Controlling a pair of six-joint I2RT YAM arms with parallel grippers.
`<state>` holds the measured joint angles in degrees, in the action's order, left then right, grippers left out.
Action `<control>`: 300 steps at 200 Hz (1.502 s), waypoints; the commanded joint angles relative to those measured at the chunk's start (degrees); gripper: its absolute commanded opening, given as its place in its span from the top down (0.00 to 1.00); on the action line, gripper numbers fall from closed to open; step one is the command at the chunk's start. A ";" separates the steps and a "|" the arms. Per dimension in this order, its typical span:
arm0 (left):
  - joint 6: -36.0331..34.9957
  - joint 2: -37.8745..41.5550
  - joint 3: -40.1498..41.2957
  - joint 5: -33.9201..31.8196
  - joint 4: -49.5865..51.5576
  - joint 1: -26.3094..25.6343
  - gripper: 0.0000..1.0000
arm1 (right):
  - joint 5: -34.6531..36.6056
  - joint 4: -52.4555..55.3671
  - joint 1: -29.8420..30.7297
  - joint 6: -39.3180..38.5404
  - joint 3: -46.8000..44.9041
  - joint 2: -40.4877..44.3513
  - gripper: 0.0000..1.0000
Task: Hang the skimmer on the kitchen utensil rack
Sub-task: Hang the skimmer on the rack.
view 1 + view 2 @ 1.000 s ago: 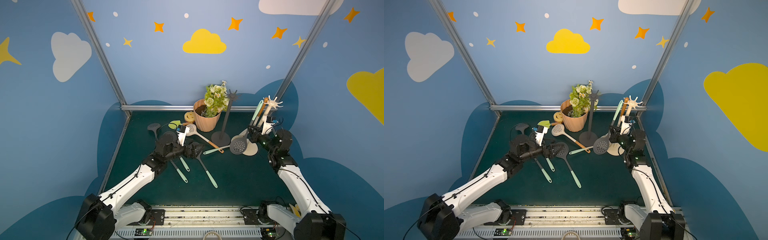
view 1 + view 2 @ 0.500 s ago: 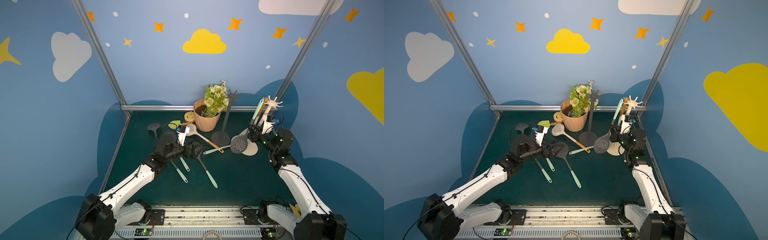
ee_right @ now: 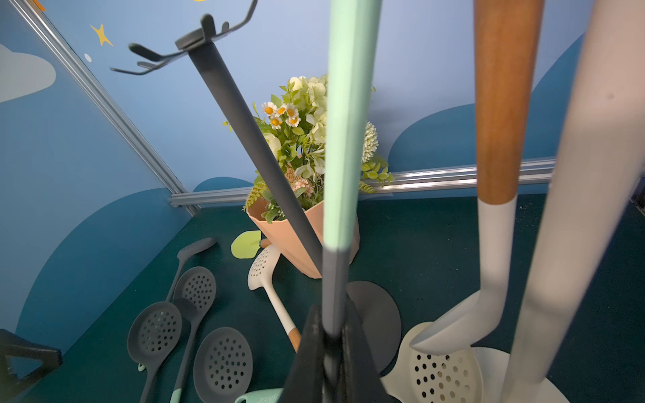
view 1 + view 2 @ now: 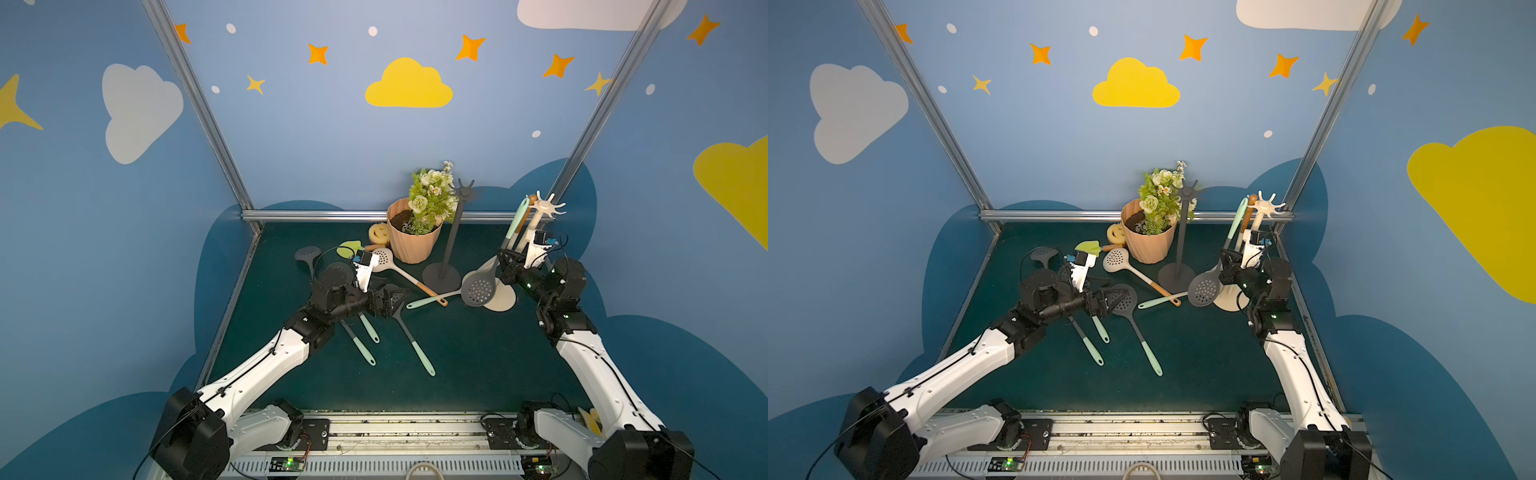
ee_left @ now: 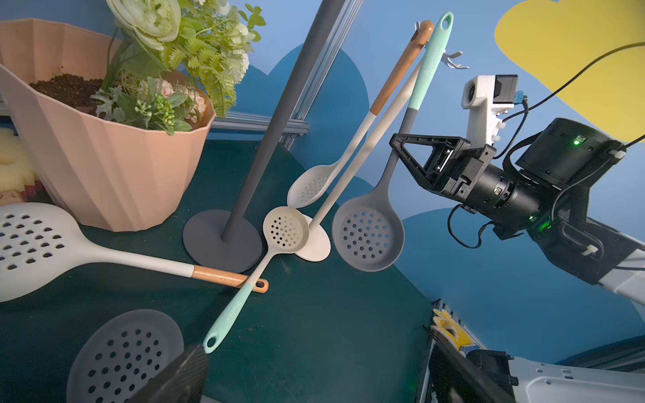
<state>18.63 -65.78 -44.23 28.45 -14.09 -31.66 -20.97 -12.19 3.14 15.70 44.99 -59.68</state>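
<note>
Right fingers (image 5: 401, 142) are clamped on the grey skimmer (image 5: 366, 237) at its neck, far right of the worktop (image 4: 457, 374). Its long axis runs steeply up, with the mint handle's hole near the white rack (image 4: 544, 208) hooks. Left fingers (image 4: 386, 301) gape wide, well apart at left. The handle lettering looks like "Royalstar", but I'm not sure.

Ribbed peach flower pot (image 4: 413, 245) holding dark soil and green-and-white artificial flowers (image 4: 430, 199) near the middle of the table's (image 4: 478, 353) far edge, yellow smiley-face sponge (image 4: 378, 233) just beside it, small lime-green trowel (image 4: 348, 249) lying flat near the sponge, blue walls with a yellow cloud (image 4: 407, 85) and orange stars (image 4: 318, 54).
</note>
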 commanded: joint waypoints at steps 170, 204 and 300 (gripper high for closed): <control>-1.16 0.32 0.20 0.71 -0.40 -0.59 0.00 | 0.00 -0.14 -1.76 3.50 -1.84 0.27 0.94; -1.28 0.36 0.25 0.71 -0.41 -0.60 0.00 | -0.38 -0.52 -2.08 4.24 -2.33 0.31 0.94; -1.15 0.17 -0.15 0.30 0.55 -0.72 0.00 | 1.37 1.90 -2.17 4.37 -1.34 -0.19 0.70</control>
<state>18.61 -65.78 -44.23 28.64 -13.89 -32.27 -20.18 -11.05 1.17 19.64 43.20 -60.16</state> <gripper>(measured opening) 0.998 0.250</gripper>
